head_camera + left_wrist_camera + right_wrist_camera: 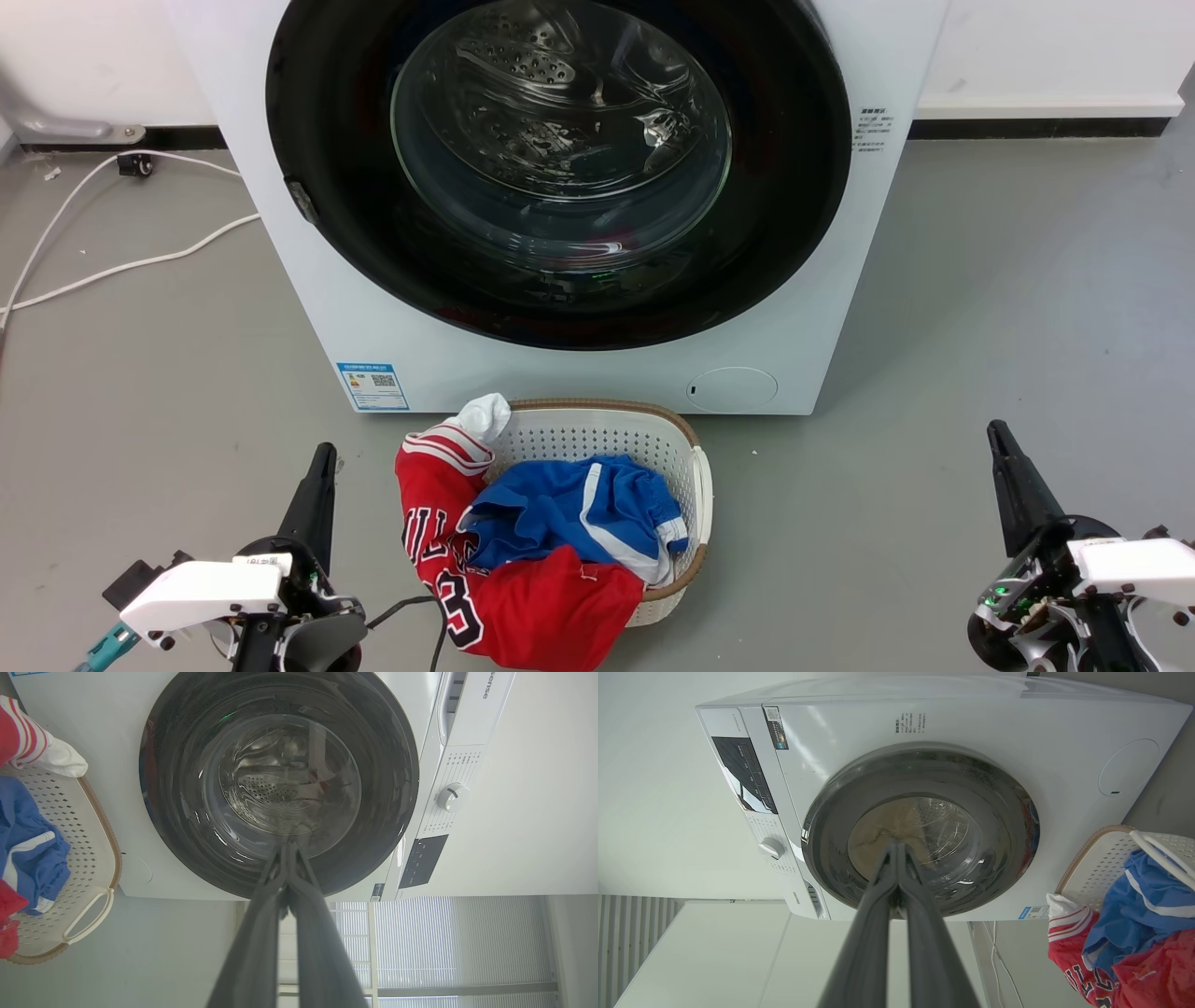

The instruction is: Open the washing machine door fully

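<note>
The washing machine [840,280] stands square and white, its door [558,168] shut flat on its front, so the opening looks not yet begun. A laundry basket [644,439] of clothes sits just before the machine. The left hand [322,459] and the right hand [997,434] hang well short of the machine, fingers pressed together, holding nothing. Next, I'd say, one hand must reach the door's rim and pull.

Grey floor [1027,280], white wall [1055,47] — pale slatted blinds [467,942].
</note>
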